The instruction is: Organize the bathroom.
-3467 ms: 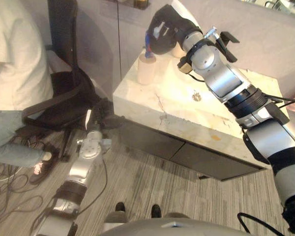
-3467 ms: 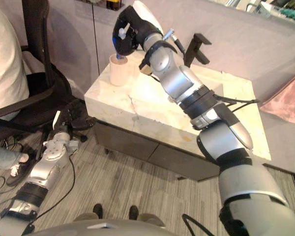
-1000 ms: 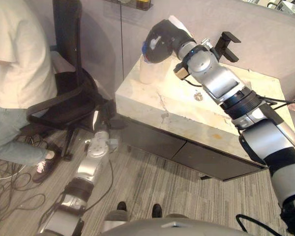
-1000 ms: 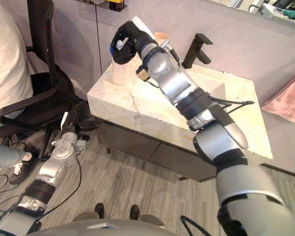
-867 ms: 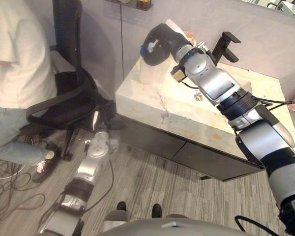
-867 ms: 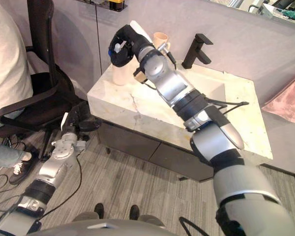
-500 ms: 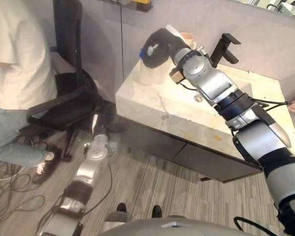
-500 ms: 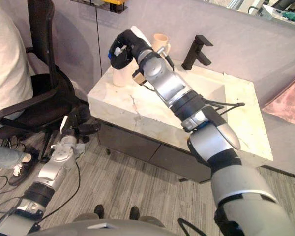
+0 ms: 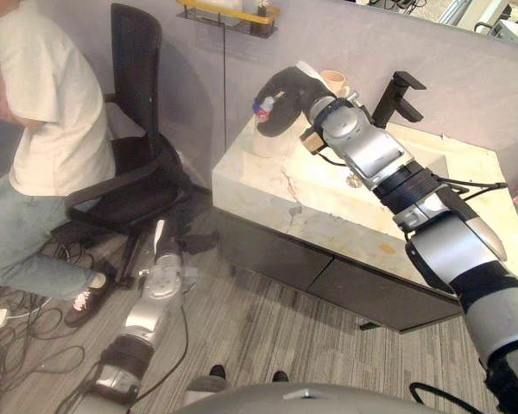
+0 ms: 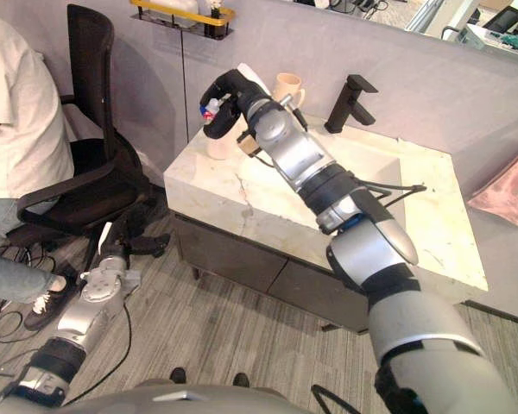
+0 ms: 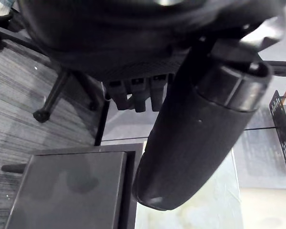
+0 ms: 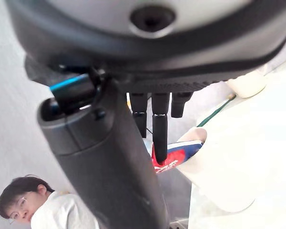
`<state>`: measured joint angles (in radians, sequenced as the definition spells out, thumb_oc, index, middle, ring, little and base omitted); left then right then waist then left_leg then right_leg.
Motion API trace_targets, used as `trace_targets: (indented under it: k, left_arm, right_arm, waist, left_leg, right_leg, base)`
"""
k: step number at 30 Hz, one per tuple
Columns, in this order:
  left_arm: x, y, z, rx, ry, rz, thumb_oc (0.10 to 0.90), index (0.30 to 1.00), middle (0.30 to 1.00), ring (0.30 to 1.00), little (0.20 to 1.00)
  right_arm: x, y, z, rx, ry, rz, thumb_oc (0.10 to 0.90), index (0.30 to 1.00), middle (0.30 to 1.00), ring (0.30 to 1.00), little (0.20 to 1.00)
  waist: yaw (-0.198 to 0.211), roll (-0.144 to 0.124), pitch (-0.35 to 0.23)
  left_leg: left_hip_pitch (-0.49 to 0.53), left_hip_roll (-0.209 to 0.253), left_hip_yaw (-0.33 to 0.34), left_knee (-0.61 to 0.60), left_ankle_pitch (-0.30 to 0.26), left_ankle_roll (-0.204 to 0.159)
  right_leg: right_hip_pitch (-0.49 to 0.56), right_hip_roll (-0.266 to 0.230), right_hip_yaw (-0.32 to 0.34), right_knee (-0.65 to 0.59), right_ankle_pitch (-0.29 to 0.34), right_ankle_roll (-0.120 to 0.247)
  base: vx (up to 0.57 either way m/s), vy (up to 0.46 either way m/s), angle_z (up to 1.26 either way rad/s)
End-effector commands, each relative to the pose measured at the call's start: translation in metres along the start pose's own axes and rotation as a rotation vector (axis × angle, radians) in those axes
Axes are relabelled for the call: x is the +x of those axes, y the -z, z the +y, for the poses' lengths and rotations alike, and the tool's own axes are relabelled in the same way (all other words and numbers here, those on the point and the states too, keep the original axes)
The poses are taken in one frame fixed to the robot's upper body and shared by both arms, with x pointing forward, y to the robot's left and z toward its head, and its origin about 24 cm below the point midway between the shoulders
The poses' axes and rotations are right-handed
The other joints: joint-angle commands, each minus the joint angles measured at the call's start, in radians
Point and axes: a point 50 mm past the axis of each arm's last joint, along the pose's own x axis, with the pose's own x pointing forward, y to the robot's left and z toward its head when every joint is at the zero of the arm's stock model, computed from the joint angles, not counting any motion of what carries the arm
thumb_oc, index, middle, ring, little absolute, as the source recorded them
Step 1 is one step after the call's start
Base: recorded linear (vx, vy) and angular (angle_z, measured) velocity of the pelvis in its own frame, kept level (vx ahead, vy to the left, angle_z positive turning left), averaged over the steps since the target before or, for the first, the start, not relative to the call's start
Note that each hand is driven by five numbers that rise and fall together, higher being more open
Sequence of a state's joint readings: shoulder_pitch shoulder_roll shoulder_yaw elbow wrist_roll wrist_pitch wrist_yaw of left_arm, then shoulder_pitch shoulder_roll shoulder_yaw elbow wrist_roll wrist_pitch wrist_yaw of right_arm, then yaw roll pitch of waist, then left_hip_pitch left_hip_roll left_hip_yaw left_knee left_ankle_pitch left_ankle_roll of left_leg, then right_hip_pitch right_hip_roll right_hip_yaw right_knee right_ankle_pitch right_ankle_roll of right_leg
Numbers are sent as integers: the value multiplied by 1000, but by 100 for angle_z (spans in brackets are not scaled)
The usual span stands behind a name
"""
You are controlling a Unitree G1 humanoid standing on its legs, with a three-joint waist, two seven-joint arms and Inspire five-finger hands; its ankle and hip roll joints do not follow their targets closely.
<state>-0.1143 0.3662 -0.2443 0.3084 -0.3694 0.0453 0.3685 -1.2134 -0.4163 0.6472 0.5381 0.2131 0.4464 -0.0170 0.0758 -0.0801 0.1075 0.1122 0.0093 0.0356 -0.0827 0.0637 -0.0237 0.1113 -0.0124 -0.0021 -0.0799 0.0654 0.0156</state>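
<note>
The red and blue tube (image 12: 174, 155) sticks out of the cup (image 12: 214, 181), right at the tips of my right hand's (image 10: 222, 103) fingers (image 12: 158, 126), which hang straight and hold nothing. The cup stands on the counter (image 10: 268, 194). My left hand (image 9: 162, 246) hangs low by the chair (image 9: 134, 164), fingers straight.

right arm: stretched far forward | right hand (image 10: 223, 105): fingers straight | left hand (image 9: 162, 244): hangs low, fingers relaxed

Glossy veined marble counter (image 9: 328, 185), matt black metal faucet (image 9: 395, 97), mesh-backed office chair (image 9: 138, 86), wood-grain floor (image 9: 268, 332)
</note>
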Motion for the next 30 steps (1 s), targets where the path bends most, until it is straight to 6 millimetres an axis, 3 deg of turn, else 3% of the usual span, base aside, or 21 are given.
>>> trace_targets:
  k: [1, 11, 16, 21, 25, 30]
  left_arm:
    - [8, -36, -7, -8, 28, -206, 800, 900, 900, 900, 900]
    - [7, -31, -10, -7, 32, -179, 800, 900, 900, 900, 900]
    - [3, -22, -8, -11, 26, -151, 800, 900, 900, 900, 900]
    - [-4, -12, -6, -27, 6, -138, 800, 900, 900, 900, 900]
    - [-10, -6, -6, -43, -4, -139, 800, 900, 900, 900, 900]
    - [-12, -4, -5, -49, -9, -141, 800, 900, 900, 900, 900]
  right_arm:
    - [2, 2, -27, -37, 90, 34, 800, 900, 900, 900, 900]
    - [3, -3, -30, -135, 102, -4, 800, 900, 900, 900, 900]
    - [-5, -33, -44, -133, 333, -220, 800, 900, 900, 900, 900]
    - [-19, -48, -54, -234, 534, -341, 800, 900, 900, 900, 900]
    - [-31, -50, -57, -277, 629, -406, 800, 900, 900, 900, 900]
    - [-33, -45, -54, -257, 587, -388, 800, 900, 900, 900, 900]
  waist:
    - [1, -35, -81]
    - [11, -36, -79]
    - [21, -32, -79]
    - [21, -27, -75]
    - [20, -22, -68]
    - [16, -23, -61]
  left_leg:
    - [-12, -53, -23, 54, -68, 41]
    - [-17, -59, -28, 62, -72, 44]
    - [-15, -59, -34, 56, -70, 46]
    - [-15, -60, -30, 53, -71, 47]
    - [-15, -61, -25, 54, -74, 49]
    - [-19, -63, -20, 68, -81, 50]
  right_leg:
    - [-26, 20, 19, 24, 1, 1]
    - [-31, 11, 12, 30, 3, 7]
    - [-30, 11, 6, 25, 5, 9]
    - [-29, 11, 8, 21, 4, 10]
    - [-31, 9, 8, 22, 1, 10]
    - [-32, 7, 7, 27, -4, 8]
  base:
    - [0, 0, 0]
    - [47, 24, -1]
    - [78, 27, 1]
    - [57, 29, 1]
    - [42, 33, -1]
    - [7, 5, 0]
